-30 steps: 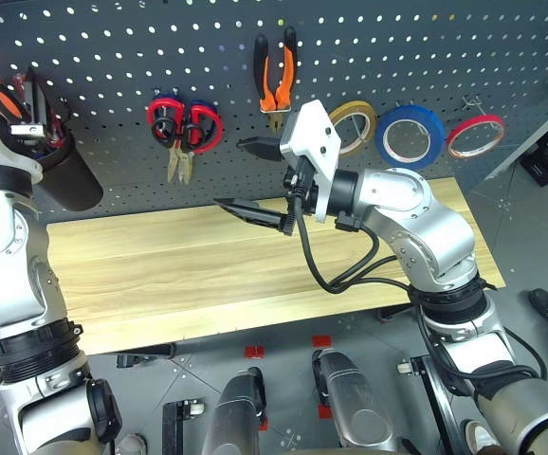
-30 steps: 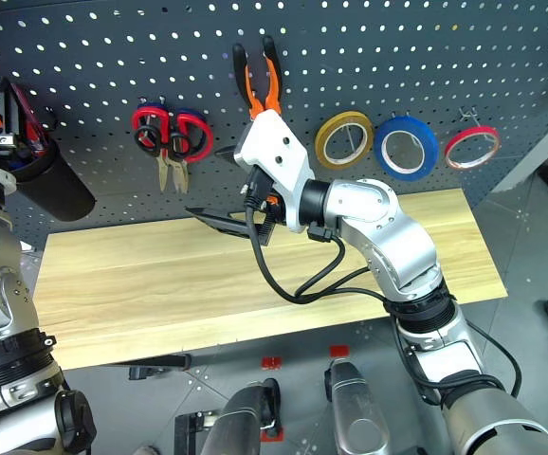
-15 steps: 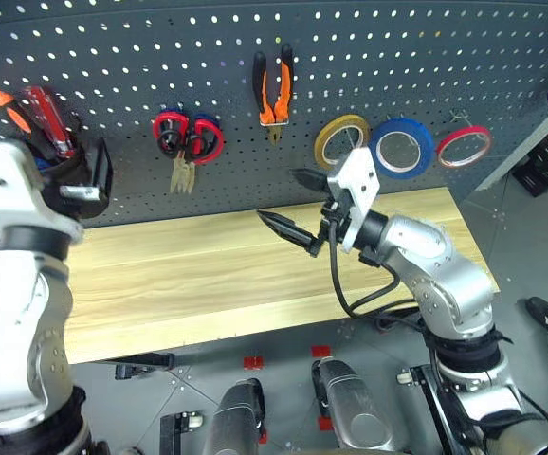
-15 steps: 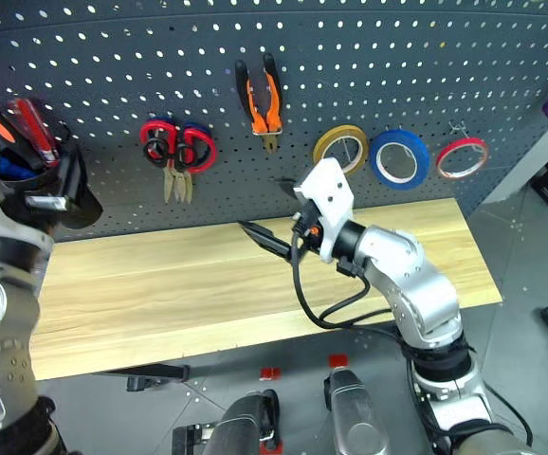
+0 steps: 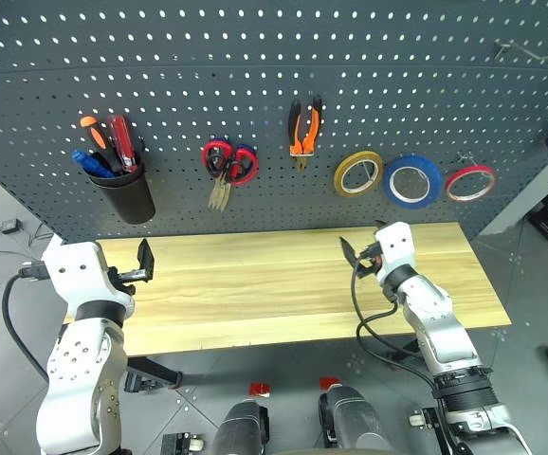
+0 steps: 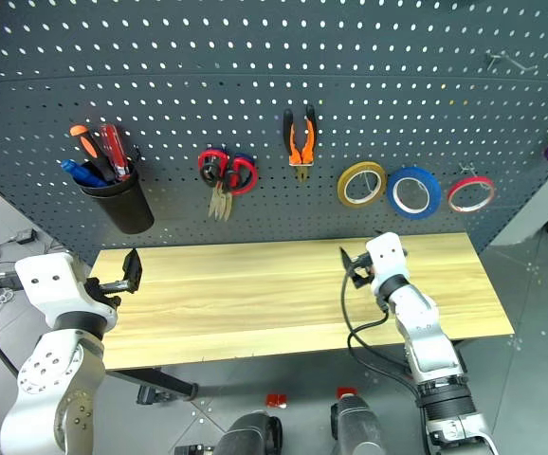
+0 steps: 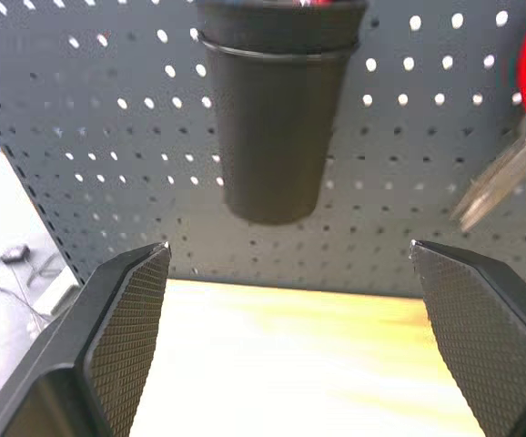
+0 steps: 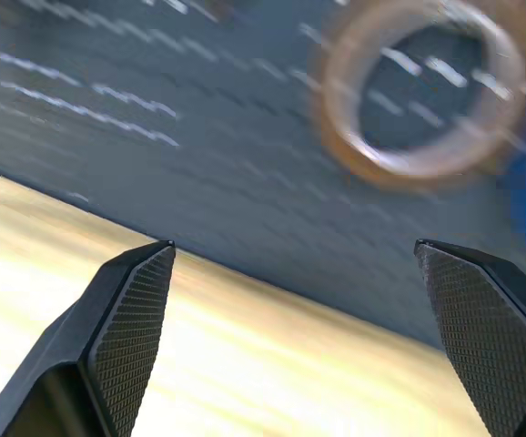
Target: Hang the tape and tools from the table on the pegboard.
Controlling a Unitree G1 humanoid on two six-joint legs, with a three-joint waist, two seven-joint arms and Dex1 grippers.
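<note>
Blue tape ring [image 5: 411, 181] and orange-handled pliers [image 5: 303, 130] hang on the dark grey perforated pegboard [image 5: 255, 85]; the light wood surface [image 5: 283, 284] is bare. Both end effectors, left [image 5: 142, 263] and right [image 5: 357, 256], gape wide and hold nothing; best lower them clear.

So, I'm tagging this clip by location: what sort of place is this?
Probably a workshop or a test bench set up like one: a pegboard hung with pliers, scissors and tape rolls, above a wooden table.
</note>
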